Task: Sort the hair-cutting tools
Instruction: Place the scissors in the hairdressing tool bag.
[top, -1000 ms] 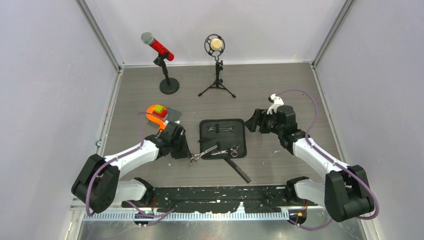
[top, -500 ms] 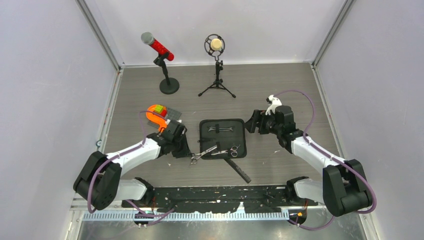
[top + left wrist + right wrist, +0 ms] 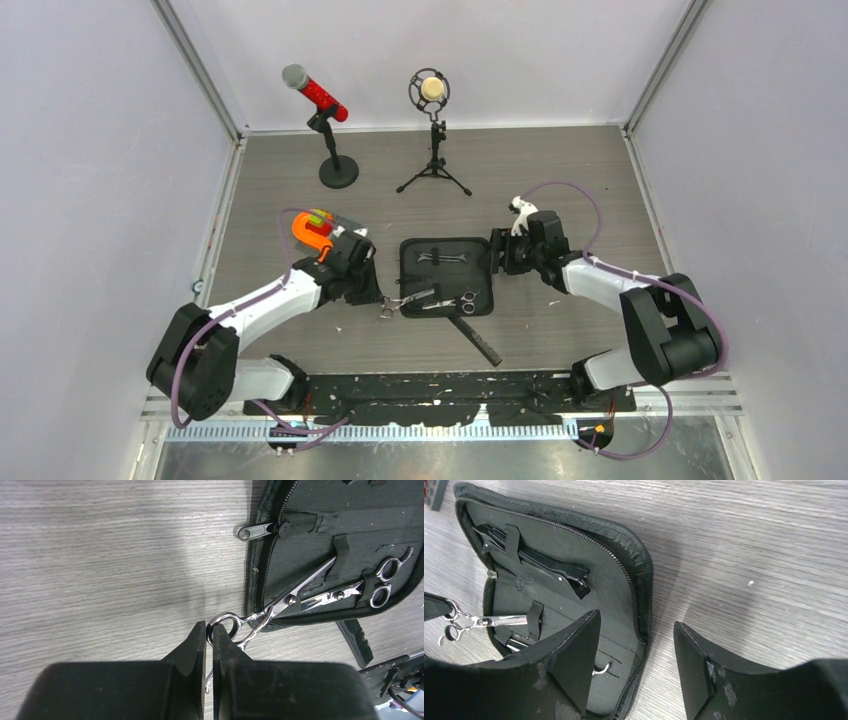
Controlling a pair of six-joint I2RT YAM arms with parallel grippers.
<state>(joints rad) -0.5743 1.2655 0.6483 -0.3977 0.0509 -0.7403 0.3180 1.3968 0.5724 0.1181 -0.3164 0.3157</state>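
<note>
The left gripper (image 3: 209,630), lately open, is pinching the ring handle of the slim silver scissors (image 3: 280,602) lying across the edge of the black zip case (image 3: 320,500). The right gripper (image 3: 636,622), jaws apart, is straddling the opposite rim, probably steadying it.

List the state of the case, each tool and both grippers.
zip case, unzipped, lying open.
outer scissors, blades closed, handle hanging out of case.
left gripper, shut on outer scissors' ring handle.
inner scissors, closed, strapped in case.
hair clips, strapped in case.
comb, loose outside case.
right gripper, open, astride case edge.
</note>
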